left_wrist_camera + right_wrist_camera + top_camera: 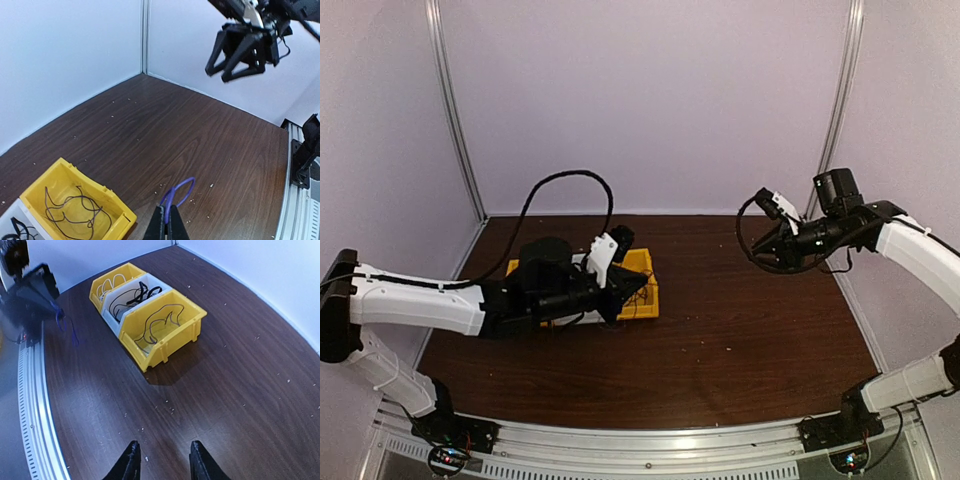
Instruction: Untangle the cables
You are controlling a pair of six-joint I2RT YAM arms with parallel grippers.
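The tabletop [240, 390] is dark, wood-grained, faintly shiny and flecked with pale specks. The yellow bins [172, 342] are smooth, glossy plastic. The edge rail [35, 405] is brushed metal. The blue cable [173, 192] looks smooth and rubbery; the left claw [166, 225], matt black plastic.

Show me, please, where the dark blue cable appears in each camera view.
Top external: not discernible, likely hidden under the left arm.
Left wrist: the dark blue cable loops up at bottom centre, pinched in the left gripper.
Right wrist: the cable dangles at upper left.
Shared landmark: the yellow bin at the row's right end.
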